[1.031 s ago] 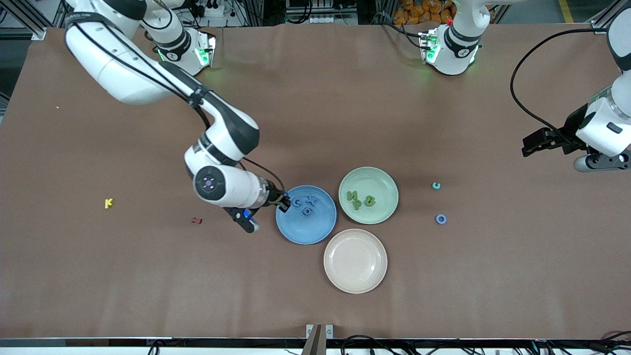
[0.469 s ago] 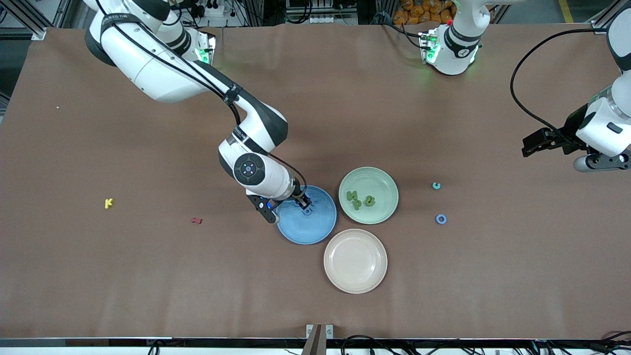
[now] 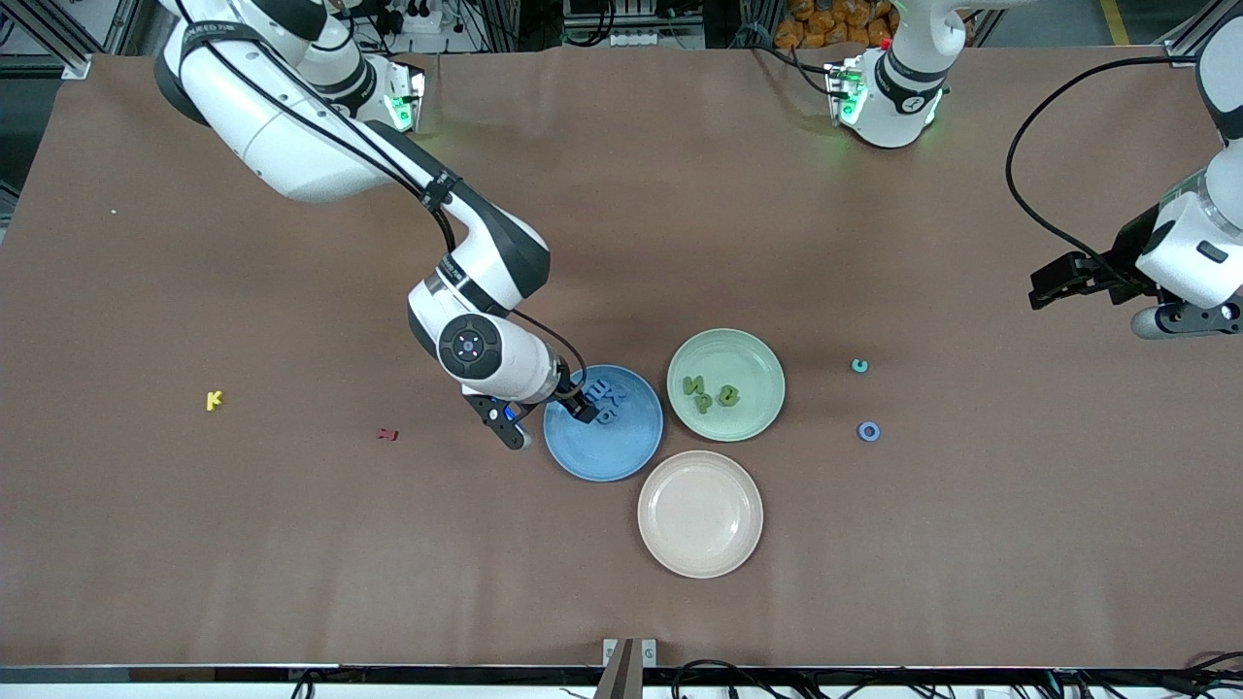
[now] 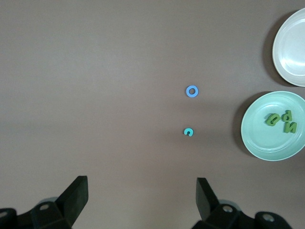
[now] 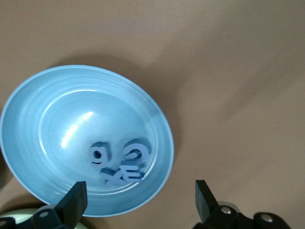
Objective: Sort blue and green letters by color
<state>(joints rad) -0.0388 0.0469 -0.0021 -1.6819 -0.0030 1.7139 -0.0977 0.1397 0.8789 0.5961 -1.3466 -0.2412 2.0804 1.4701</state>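
Observation:
The blue plate [image 3: 621, 456] holds four blue letters [image 3: 610, 396] bunched together, seen as a 9 [image 5: 99, 154], a C [image 5: 135, 151], an m and an X [image 5: 121, 174]. My right gripper [image 3: 581, 400] hangs open over that plate's rim [image 5: 157, 143] with nothing between its fingers. The green plate [image 3: 748, 359] carries three green letters [image 3: 709, 393]. On the bare table toward the left arm's end lie a teal-green c [image 3: 858, 366] and, nearer the front camera, a blue ring-shaped O [image 3: 868, 431]. My left gripper [image 3: 1054, 282] waits open and empty above the table's left-arm end.
An empty beige plate [image 3: 700, 514] sits nearer the front camera, touching neither coloured plate. A yellow K [image 3: 215, 399] and a small dark red letter [image 3: 387, 434] lie toward the right arm's end. The left wrist view shows the O [image 4: 192, 91], c [image 4: 188, 132] and green plate [image 4: 257, 138].
My right gripper swung in over the blue plate, went from shut to open, then drew back a little toward the plate's rim. One more blue letter now lies on the blue plate. The left arm has not moved.

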